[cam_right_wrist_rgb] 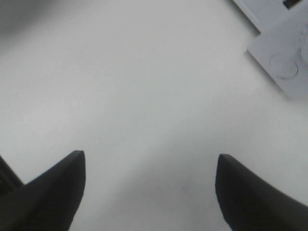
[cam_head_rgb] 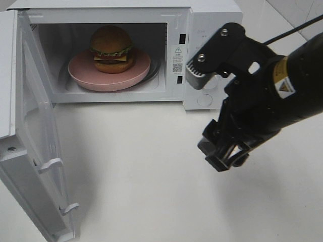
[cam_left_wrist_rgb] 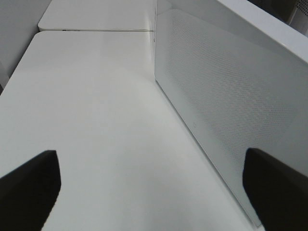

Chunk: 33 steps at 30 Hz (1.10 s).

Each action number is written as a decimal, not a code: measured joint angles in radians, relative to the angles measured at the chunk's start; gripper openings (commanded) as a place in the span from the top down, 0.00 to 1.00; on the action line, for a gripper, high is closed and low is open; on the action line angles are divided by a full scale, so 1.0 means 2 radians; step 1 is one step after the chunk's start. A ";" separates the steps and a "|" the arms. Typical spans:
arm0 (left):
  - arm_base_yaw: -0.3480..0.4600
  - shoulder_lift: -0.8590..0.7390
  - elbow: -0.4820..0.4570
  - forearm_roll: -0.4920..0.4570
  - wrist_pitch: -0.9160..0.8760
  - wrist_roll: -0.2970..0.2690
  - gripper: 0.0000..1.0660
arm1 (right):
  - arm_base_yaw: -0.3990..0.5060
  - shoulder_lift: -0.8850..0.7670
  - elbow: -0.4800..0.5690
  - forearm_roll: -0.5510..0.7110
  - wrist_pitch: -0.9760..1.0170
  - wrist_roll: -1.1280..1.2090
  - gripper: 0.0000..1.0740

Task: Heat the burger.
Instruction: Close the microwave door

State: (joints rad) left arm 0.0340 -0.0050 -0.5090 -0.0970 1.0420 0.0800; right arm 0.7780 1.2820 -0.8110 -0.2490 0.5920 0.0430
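The right arm fills the near right of the high view, and its right gripper hangs above the white table in front of the microwave's control panel. Its jaws stand wide apart with nothing between them. The right wrist view shows only bare tabletop between the two dark fingers, with a corner of the panel and a round knob outline beyond.

The burger is inside the microwave, resting on a round pink plate on the cavity floor. It stands upright, with the glossy bun crown on top and the lettuce, tomato and cheese layers lying flat beneath it. Its stacking axis runs straight up from the plate, without visible lean. It sits slightly behind the plate's centre, and a yellow cheese corner shows on its front right side.

The microwave door is swung fully open to the left.

The left gripper is out of the high view. In its own wrist view the jaws are spread wide and hold nothing, just beside a white dotted panel that rises from the table.
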 measured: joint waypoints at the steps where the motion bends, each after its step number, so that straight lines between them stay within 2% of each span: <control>1: 0.000 0.000 0.000 0.000 0.000 0.000 0.08 | 0.000 -0.017 0.000 0.000 0.040 0.010 0.34; 9: 0.000 0.000 0.000 0.000 0.000 0.000 0.08 | 0.000 -0.100 0.000 0.010 0.148 0.018 0.34; 16: 0.000 0.000 0.000 0.000 0.000 0.000 0.08 | 0.000 -0.169 0.003 0.024 0.188 0.029 0.34; 22: 0.000 0.000 0.000 0.000 0.000 0.000 0.08 | -0.016 -0.251 0.042 0.035 0.211 0.034 0.34; 24: 0.000 0.000 0.000 0.000 0.000 0.000 0.08 | -0.067 -0.292 0.066 0.036 0.220 0.035 0.34; 25: 0.000 0.000 0.000 0.000 0.000 0.000 0.08 | -0.067 -0.292 0.066 0.036 0.220 0.035 0.34; 27: 0.000 0.000 0.000 0.000 0.000 0.000 0.08 | -0.124 -0.330 0.086 0.036 0.222 0.035 0.34; 28: 0.000 0.000 0.000 0.000 0.000 0.000 0.08 | -0.124 -0.330 0.086 0.036 0.222 0.035 0.34; 30: 0.000 0.000 0.000 0.000 0.000 0.000 0.08 | -0.185 -0.384 0.106 0.043 0.216 0.035 0.34; 31: 0.000 0.000 0.000 0.000 0.000 0.000 0.08 | -0.185 -0.384 0.106 0.043 0.216 0.035 0.34; 33: 0.000 0.000 0.000 0.000 0.000 0.000 0.08 | -0.223 -0.431 0.125 0.059 0.207 0.035 0.34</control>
State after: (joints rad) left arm 0.0340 -0.0050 -0.5090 -0.0970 1.0420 0.0800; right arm 0.3310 0.4200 -0.5620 -0.1300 1.0070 0.1120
